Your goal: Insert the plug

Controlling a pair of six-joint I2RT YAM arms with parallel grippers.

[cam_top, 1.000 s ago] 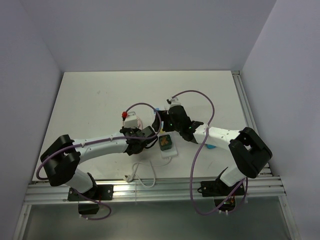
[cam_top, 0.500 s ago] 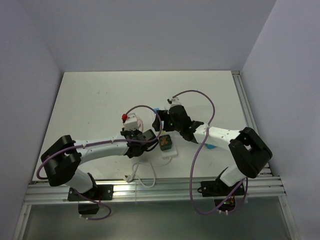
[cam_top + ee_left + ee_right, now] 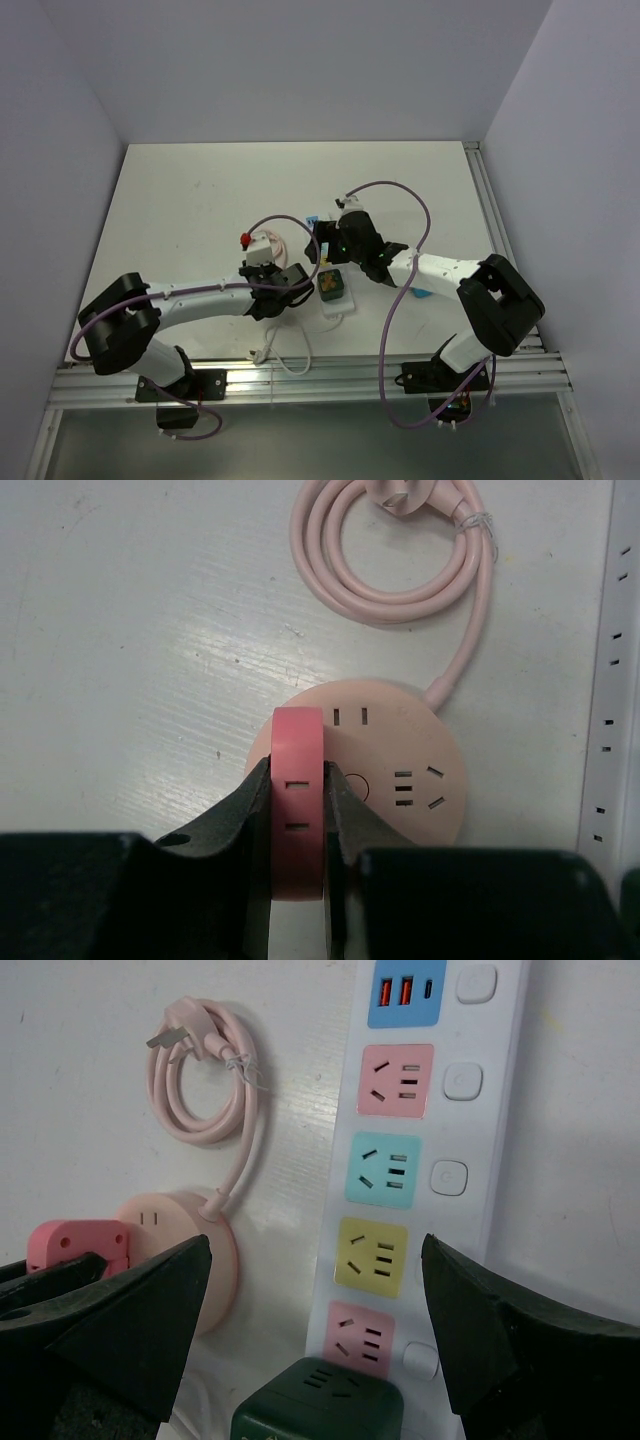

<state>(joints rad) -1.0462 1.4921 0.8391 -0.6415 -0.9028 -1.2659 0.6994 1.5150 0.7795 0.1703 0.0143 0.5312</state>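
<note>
A white table (image 3: 180,200) sits boxed in by plain pale lilac walls (image 3: 300,60). On it, the left gripper (image 3: 296,772) pinches a pink plug (image 3: 297,730) over a round pink socket hub (image 3: 400,780). The right gripper (image 3: 315,1250) hangs spread wide above a white power strip (image 3: 470,1160).

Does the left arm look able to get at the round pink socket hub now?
Likely yes: the left gripper, shut on the pink plug, hangs right at the hub with nothing visible between.

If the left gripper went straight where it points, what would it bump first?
Probably the round pink socket: the left gripper, shut on a pink plug, points right at it. How near is unclear.
</note>
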